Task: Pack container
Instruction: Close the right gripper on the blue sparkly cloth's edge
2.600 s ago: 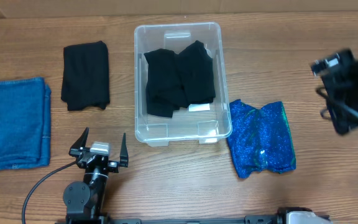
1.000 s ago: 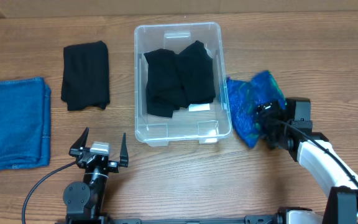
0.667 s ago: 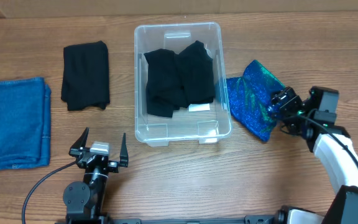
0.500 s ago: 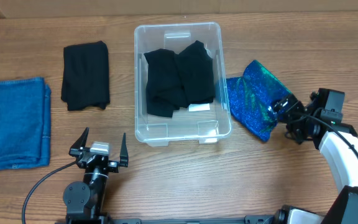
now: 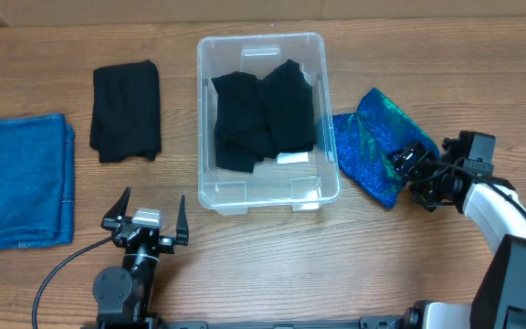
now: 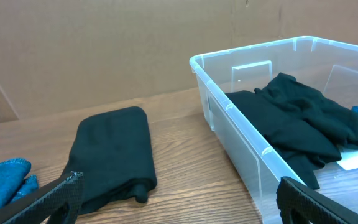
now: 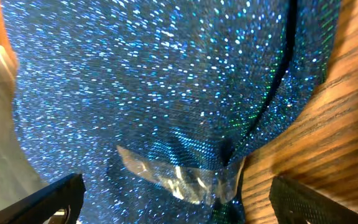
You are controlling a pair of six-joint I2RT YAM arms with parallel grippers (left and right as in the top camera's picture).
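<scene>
The container is seen at the middle of the desk, toward its far edge, standing upright with its mouth open to the top. It is made of clear plastic, rectangular with rounded corners and a rolled rim, so that the wood grain is seen through its walls. A white label is partly seen on its bottom. A crumpled black cloth is held in it and covers most of the floor; a strip at the near end is left bare.

A glittering blue cloth is bunched on the desk against the container's right wall. The right pincer is placed at that cloth's near right edge; in the wrist view its fingers are seen spread wide, released, with the cloth below them.

To the left of the container a folded black cloth is laid, and farther left a folded denim cloth. The left pincer is held near the front edge, spread and gripping nothing.
</scene>
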